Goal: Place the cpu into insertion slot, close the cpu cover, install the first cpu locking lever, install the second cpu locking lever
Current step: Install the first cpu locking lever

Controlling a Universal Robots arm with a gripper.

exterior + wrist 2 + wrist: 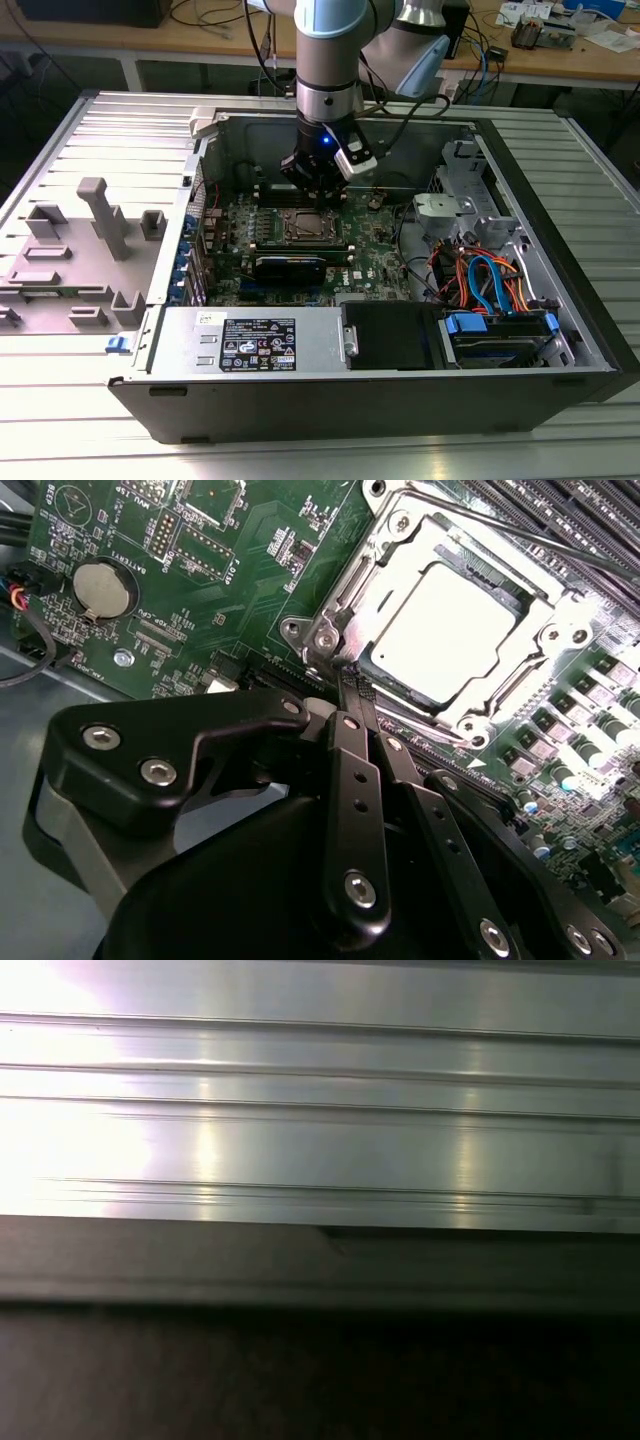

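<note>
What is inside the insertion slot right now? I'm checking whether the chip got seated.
The cpu lies in the insertion slot, and the cpu cover frames its bright metal top. The contacts under the chip are covered. The gripper is at the socket's edge.

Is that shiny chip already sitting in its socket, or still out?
In. The cpu lies flat inside the socket, with the cover framing its edges.

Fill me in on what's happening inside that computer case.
A robot arm is reaching down into the open computer case and working at the motherboard. The cpu already sits in the insertion slot, and the cpu cover lies closed around it. The claw, fingers pinched together, has its tip right at the cover's corner, by a thin locking lever along the socket.
</note>
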